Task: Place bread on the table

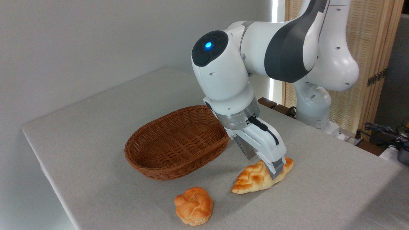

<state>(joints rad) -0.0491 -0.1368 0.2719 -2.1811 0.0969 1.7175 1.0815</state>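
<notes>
The bread (255,179) is lying on the worktop (96,127), outside the wicker basket (174,143) and just to its right, with the pointed lower-left end appearing to touch the grey cloth. Its long axis is running from lower left to upper right, and the far end is sitting under the tool (277,168). The tool is reaching down at a slant from the arm above and is standing across the loaf's upper-right third, the near finger overlapping the crust; the second finger is in plain view to its left, clear of the loaf, so the jaws are open and no longer clamping the bread. The loaf may be tilting slightly up at the far end, though that is uncertain. A smaller knotted bun (193,205) is resting near the front edge, apart from the loaf and to its lower left. The basket is showing empty. Judgement: the placement looks nearly complete; what remains is a straight withdrawal upward, with clear cloth to the right and behind offering ample room.
</notes>
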